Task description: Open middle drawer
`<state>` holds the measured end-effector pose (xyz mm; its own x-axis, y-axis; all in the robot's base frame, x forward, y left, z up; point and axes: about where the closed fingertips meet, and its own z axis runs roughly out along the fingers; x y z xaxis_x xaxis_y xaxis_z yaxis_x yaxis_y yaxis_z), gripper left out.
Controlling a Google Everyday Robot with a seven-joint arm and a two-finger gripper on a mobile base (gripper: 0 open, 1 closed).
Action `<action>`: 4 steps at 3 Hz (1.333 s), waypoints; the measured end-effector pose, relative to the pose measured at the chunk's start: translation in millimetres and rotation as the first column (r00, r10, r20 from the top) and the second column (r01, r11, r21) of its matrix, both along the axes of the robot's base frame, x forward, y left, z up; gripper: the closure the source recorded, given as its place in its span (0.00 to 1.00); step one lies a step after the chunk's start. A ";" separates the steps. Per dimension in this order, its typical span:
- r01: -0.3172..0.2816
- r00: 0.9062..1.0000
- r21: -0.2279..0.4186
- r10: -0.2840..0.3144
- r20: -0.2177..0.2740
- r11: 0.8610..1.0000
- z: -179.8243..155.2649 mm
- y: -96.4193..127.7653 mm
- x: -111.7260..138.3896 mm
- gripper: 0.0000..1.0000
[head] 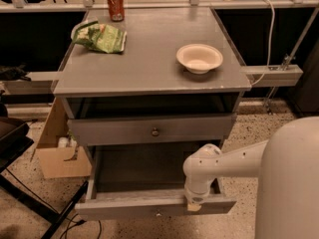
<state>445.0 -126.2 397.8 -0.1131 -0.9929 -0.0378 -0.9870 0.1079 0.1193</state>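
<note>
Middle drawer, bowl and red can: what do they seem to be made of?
The middle drawer, pulled out with the claw at its front edge, looks like painted metal or laminate: flat, matte, even grey. The bowl seems paper or moulded fibre, perhaps plastic: off-white, dull, thin rim. The can is probably aluminium: printed red wall, paler metallic top.
</note>
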 end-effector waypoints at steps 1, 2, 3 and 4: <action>0.000 1.000 0.000 0.000 0.000 1.000 0.0 0.0 0.0 0.73; 0.000 1.000 0.000 0.000 0.000 1.000 0.0 0.0 0.0 0.50; 0.000 1.000 0.000 0.000 0.000 1.000 -0.1 0.0 -0.1 0.26; 0.000 1.000 0.000 0.000 0.000 1.000 -0.1 0.0 -0.1 0.03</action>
